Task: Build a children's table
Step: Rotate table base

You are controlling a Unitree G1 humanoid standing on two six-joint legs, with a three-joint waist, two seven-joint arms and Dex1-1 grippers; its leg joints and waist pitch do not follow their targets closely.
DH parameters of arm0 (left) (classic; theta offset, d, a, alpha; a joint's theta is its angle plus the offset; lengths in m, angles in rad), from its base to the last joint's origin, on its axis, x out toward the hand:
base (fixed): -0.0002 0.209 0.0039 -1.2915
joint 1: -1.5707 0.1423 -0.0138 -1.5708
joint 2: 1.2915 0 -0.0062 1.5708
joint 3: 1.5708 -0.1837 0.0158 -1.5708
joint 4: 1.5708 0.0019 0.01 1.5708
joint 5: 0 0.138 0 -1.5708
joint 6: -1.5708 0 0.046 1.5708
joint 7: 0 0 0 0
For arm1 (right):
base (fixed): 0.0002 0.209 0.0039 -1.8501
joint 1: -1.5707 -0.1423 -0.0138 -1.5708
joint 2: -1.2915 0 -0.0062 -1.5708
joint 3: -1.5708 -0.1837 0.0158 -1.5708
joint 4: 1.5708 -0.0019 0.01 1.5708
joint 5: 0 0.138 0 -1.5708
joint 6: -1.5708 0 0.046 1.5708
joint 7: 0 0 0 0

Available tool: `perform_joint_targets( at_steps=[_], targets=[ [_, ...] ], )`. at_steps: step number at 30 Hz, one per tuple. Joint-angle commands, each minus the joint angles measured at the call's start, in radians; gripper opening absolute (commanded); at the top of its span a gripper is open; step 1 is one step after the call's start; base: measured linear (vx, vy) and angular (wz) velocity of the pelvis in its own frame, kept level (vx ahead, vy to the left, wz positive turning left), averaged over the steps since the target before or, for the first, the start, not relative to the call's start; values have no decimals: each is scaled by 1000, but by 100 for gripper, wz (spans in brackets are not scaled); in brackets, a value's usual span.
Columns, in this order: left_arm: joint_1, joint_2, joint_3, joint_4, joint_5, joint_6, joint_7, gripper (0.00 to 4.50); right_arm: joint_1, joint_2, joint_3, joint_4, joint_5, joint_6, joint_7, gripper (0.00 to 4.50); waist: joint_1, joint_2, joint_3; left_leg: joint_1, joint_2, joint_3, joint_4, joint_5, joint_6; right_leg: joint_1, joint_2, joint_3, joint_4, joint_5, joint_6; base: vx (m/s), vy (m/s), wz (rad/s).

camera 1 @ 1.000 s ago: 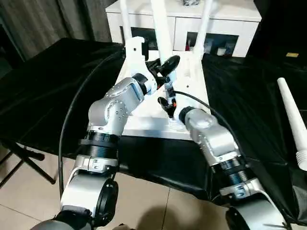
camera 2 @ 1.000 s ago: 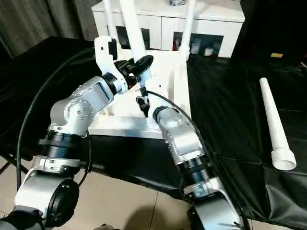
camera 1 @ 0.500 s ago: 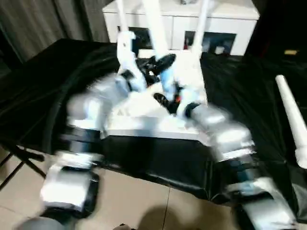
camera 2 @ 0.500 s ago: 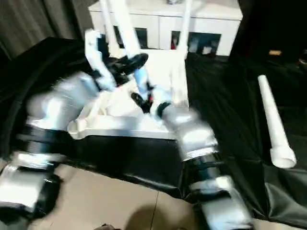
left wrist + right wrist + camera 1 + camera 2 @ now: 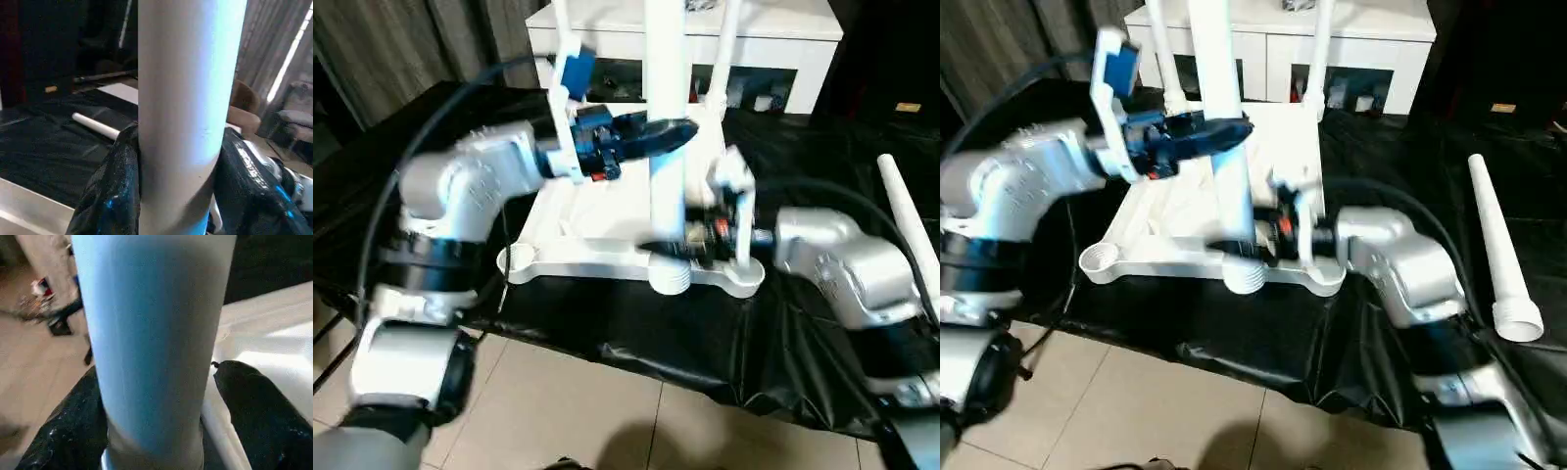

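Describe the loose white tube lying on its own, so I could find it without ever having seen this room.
Start at the black-covered bench with the upturned white tabletop in its middle. Look to the robot's right of that tabletop, past its silver arm, where the loose leg lies flat on the black sheet. Unlike the other white legs, which stand upright at the tabletop, this one lies on its side, its ridged, wider end nearest the robot.
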Motion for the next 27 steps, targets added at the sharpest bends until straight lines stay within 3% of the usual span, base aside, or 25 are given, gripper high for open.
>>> perform_joint_targets(
  at_steps=[1, 10, 17, 23, 25, 27],
  targets=[
    [-28, 9, 16, -11, -30, 9, -14, 177, -5, 5, 12, -5, 5, 22, -6, 318, 5, -10, -81, 11, 17, -4, -63, -176, 28, 68, -41, 34, -67, -221, -234, 0, 0, 0],
    [-32, 2, 30, 7, -33, 13, -24, 177, -18, 51, 2, 18, 2, 27, -46, 241, 5, -8, -86, 9, 17, -6, -61, -141, 32, 68, -38, 32, -58, -143, -248, 0, 0, 0],
    [-27, -1, 46, 15, -27, 8, -11, 177, -18, 65, -14, 19, -1, 23, -58, 205, 5, -7, -84, 9, 17, -5, -63, -155, 28, 68, -38, 31, -61, -160, -245, 0, 0, 0],
    [-22, 4, 33, 13, -17, -9, -39, 177, -11, 70, -14, 5, -18, -24, -62, 202, 5, -5, -84, 10, 17, -6, -63, -164, 23, 68, -40, 32, -63, -169, -241, 0, 0, 0],
    [-20, 3, 31, 11, -15, -12, -42, 177, -13, 77, -18, 8, -21, -31, -72, 256, 5, -5, -85, 10, 17, -6, -63, -159, 22, 68, -39, 32, -61, -164, -240, 0, 0, 0],
    [-14, 10, 12, 3, -11, -18, -72, 177, -22, 84, -38, 14, 9, -8, -62, 275, 4, -2, -86, 10, 17, -6, -62, -151, 25, 68, -39, 32, -60, -151, -244, 0, 0, 0]
  ],
)
